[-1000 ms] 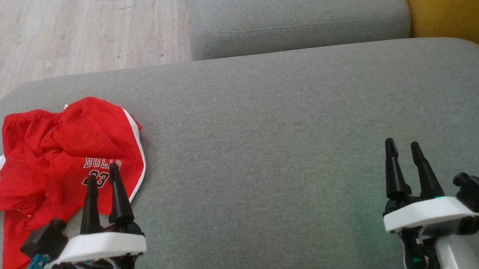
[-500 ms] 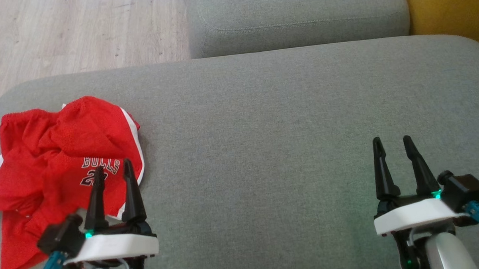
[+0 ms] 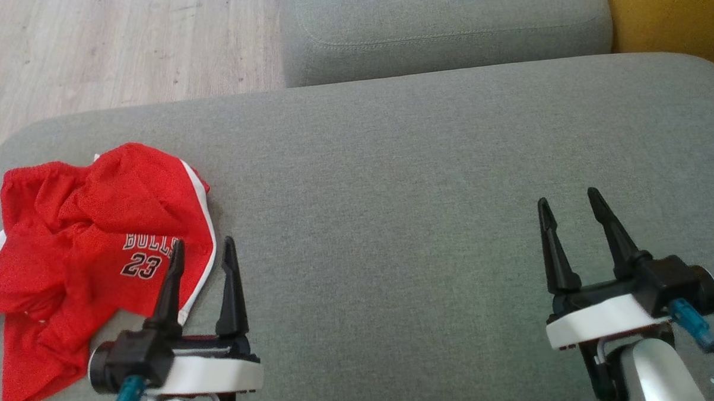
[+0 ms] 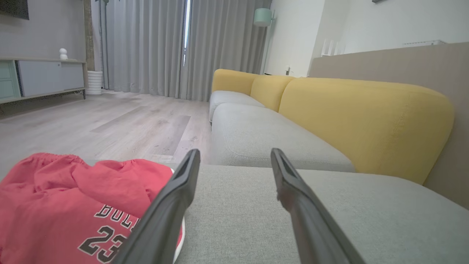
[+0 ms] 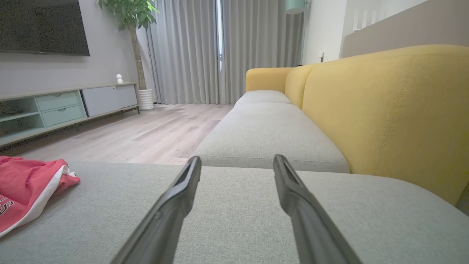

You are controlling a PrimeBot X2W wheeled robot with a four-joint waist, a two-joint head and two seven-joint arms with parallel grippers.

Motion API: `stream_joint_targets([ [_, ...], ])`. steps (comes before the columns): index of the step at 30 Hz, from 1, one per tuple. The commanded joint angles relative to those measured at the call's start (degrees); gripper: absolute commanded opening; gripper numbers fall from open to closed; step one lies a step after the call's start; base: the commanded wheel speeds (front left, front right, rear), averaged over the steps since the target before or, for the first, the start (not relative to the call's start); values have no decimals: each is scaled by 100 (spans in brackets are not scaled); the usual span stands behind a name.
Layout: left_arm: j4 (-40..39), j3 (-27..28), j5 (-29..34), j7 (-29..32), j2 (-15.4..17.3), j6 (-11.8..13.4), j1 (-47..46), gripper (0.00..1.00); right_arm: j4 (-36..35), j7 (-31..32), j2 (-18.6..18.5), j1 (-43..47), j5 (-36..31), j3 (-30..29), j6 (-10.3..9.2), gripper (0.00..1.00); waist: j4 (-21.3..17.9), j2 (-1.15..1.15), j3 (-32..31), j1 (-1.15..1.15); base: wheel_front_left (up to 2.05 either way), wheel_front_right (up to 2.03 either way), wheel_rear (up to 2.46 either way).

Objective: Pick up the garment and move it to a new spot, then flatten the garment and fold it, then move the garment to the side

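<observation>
A crumpled red garment [image 3: 85, 251] with white trim and "BULLS 23" print lies on the left end of the grey sofa seat [image 3: 421, 180]. It also shows as the red garment [image 4: 66, 205] in the left wrist view and the red garment [image 5: 25, 187] at the left edge of the right wrist view. My left gripper [image 3: 204, 247] is open, hovering at the garment's right edge, the white trim between its fingers. My right gripper [image 3: 568, 199] is open over bare cushion far to the right, with nothing between its fingers.
A second grey seat cushion [image 3: 446, 25] lies beyond the first one. The yellow backrest [image 3: 671, 17] runs along the right. Wooden floor [image 3: 108, 49] lies past the sofa's left edge. A TV cabinet [image 5: 55, 106] stands across the room.
Both arms have rotated at the wrist and shifted: the left gripper moved right to the garment's right edge; the right gripper moved left and slightly forward. The garment has not moved.
</observation>
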Motion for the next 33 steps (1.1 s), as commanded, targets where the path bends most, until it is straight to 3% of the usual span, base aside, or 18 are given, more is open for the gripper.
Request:
stream_joint_targets([
  [1, -219, 64, 246, -98, 79, 61, -159, 100, -263, -86, -50, -273, -247, 169, 38, 100, -3, 0, 2, 0, 0, 0, 0],
  [12, -328, -536, 1320, -302, 430, 640, -246, 100, -396, -288, -54, -303, -1232, 316, 42, 100, 8, 0, 28, 0, 0, 0, 0],
  [17, -403, -586, 1270, -370, 386, 721, -226, 100, -404, -356, -56, -284, -1300, 334, 43, 100, 20, 0, 21, 0, 0, 0, 0],
  [23, -380, 34, 356, -405, 100, 237, -63, 100, -291, -391, -56, -166, -251, 223, 44, 100, 26, 0, 1, 0, 0, 0, 0],
  [27, -171, 280, 134, -405, 34, -112, 11, 100, -192, -391, -56, -41, 583, 176, 44, 100, 12, 0, -4, 0, 0, 0, 0],
  [33, 163, 255, -12, -405, 16, -241, 43, 100, 146, -391, -56, 72, 1317, 213, 44, 100, -34, 0, -23, 0, 0, 0, 0],
])
